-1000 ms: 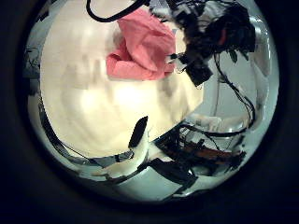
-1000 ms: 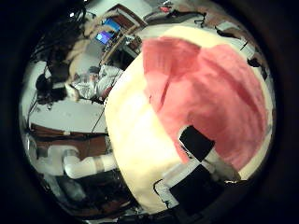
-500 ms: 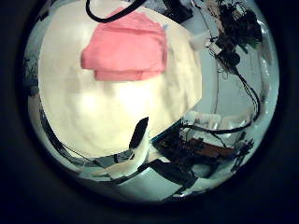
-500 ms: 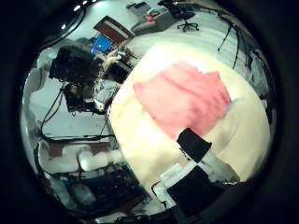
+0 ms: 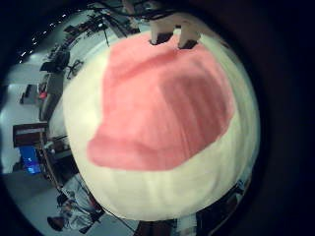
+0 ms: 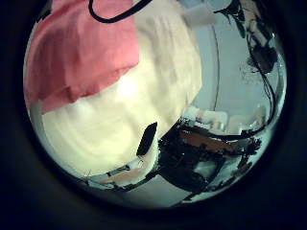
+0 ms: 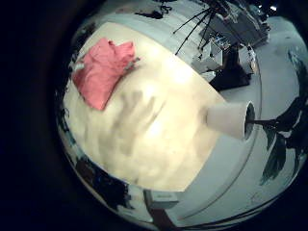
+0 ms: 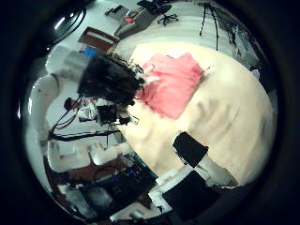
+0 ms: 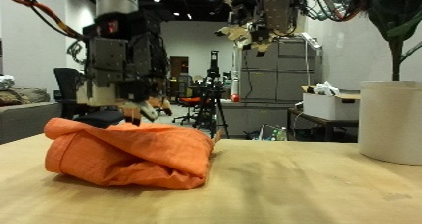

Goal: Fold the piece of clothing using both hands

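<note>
An orange piece of clothing [image 9: 132, 153] lies folded in a loose bundle on the wooden table [image 9: 303, 189]. My left hand [image 9: 123, 60] hangs just above its far side with relaxed fingers pointing down and holds nothing. My right hand [image 9: 263, 16] is raised high above the table, away from the clothing, open and empty. The clothing fills much of the left little finger side palm view [image 5: 162, 108] and one side of the left thumb side palm view [image 6: 82, 48]. It looks small in the right little finger side palm view [image 7: 101, 69]. The right thumb side palm view shows it [image 8: 173, 82] beside my left hand [image 8: 112, 80].
A white plant pot [image 9: 389, 120] stands on the table beyond my right hand and also shows in the right little finger side palm view [image 7: 229, 120]. Bare tabletop lies between the clothing and the pot. Office chairs and cabinets stand behind the table.
The right hand has lifted away, so the clothing looks smaller and farther in its view. The left hand has come closer over the clothing, which now lies folded.
</note>
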Controlling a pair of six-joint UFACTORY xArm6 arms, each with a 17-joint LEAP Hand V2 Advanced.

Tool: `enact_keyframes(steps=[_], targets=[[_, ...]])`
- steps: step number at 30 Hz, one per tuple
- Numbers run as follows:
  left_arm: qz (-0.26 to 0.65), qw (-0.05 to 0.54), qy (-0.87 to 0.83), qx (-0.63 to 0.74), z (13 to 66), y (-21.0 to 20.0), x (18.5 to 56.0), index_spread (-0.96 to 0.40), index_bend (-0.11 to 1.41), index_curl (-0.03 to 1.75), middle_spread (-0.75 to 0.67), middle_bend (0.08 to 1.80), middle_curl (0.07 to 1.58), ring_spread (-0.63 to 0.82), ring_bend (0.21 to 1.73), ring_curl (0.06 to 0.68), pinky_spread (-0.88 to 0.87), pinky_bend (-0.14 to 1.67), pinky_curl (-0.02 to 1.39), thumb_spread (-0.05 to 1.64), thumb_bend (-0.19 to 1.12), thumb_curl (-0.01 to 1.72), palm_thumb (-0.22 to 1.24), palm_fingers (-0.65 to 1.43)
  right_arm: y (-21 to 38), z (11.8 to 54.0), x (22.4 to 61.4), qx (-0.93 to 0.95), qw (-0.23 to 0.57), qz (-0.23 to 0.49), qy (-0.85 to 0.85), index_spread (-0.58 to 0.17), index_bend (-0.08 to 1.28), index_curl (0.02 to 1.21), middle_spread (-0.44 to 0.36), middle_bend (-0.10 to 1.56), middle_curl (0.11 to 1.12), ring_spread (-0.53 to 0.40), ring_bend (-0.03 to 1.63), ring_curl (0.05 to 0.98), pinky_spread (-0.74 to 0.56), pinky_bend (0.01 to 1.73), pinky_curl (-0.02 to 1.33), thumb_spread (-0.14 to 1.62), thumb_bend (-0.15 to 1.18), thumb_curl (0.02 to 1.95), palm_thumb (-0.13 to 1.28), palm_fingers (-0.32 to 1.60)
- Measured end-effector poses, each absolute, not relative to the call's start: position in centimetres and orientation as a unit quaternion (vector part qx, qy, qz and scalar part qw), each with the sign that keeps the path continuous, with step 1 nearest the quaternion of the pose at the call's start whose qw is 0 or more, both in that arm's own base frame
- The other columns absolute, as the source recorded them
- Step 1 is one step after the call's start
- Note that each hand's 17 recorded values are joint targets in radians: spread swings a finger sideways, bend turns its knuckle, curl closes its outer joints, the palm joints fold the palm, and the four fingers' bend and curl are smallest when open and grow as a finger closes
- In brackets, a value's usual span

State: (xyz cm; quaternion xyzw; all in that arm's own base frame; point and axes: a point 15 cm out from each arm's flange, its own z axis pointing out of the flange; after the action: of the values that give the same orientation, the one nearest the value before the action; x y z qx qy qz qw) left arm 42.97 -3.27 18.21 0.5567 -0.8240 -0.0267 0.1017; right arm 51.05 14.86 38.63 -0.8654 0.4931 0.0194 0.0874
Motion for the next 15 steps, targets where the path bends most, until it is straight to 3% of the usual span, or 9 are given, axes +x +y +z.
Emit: enact_keyframes(steps=[9,15], targets=[[-0.069,0.138,-0.812,0.563,12.7,-2.0,42.5,0.09,0.13,0.24,0.37,0.17,0.25,0.56,0.42,0.217,0.53,0.26,0.32,0.94,-0.03,0.31,0.26,-0.08,14.1,38.0,51.1,-0.861,0.085,0.026,0.5,-0.367,0.17,0.31,0.047,0.18,0.31,0.232,0.34,0.22,0.39,0.51,0.26,1.11,-0.02,0.37,0.7,0.0],[-0.056,0.123,-0.81,0.57,15.5,-1.9,42.9,0.1,0.13,0.23,0.38,0.17,0.24,0.56,0.42,0.217,0.54,0.25,0.32,0.95,-0.03,0.31,0.26,-0.09,13.4,38.1,50.7,-0.861,0.077,0.03,0.502,-0.366,0.17,0.31,0.047,0.19,0.31,0.227,0.33,0.223,0.38,0.49,0.27,1.12,-0.02,0.37,0.69,0.0]])
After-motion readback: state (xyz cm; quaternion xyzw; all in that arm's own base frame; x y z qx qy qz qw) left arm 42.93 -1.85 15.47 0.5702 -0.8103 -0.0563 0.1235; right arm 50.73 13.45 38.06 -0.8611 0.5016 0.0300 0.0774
